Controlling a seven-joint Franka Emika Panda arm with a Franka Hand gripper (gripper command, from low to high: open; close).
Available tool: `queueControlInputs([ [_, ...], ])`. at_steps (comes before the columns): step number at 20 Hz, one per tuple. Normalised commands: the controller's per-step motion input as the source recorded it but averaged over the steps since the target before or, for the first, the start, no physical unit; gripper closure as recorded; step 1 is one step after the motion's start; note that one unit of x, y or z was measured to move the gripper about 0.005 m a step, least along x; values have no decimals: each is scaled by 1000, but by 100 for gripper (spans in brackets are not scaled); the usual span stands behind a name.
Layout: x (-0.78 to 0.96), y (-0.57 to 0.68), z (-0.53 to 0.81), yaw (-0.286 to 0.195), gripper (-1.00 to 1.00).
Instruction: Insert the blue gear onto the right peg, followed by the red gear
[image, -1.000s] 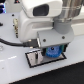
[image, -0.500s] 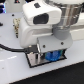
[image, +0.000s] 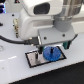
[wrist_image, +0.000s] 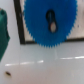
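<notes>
The blue gear (image: 51, 53) is a flat toothed disc resting on the exterior view's right half of the grey black-bordered plate (image: 34, 59). My gripper (image: 48, 50) reaches down onto it from the white arm and is open around it. In the wrist view the blue gear (wrist_image: 37, 20) takes up the upper middle of the frame, and the right peg (wrist_image: 51, 23) shows as a small dark shape inside its centre hole. The plate's black border (wrist_image: 20, 25) runs beside the gear. One of my fingers shows at the wrist view's left edge. The red gear is out of view.
A thin dark upright shape (image: 39, 51) stands over the plate's left part, either the left peg or a finger. The green shape at the wrist view's edge is one of my fingers. The white table (image: 15, 72) surrounds the plate.
The fingers have opened and the arm has risen slightly, leaving the blue gear on the exterior view's right part of the plate.
</notes>
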Motion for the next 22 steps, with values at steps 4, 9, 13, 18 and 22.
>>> queueControlInputs([
  [4,-787,154,46,0,-100],
  [9,-805,249,13,0,-100],
  [13,-694,303,0,0,-100],
  [18,-519,376,-23,0,-100],
  [22,-374,460,-31,0,-100],
])
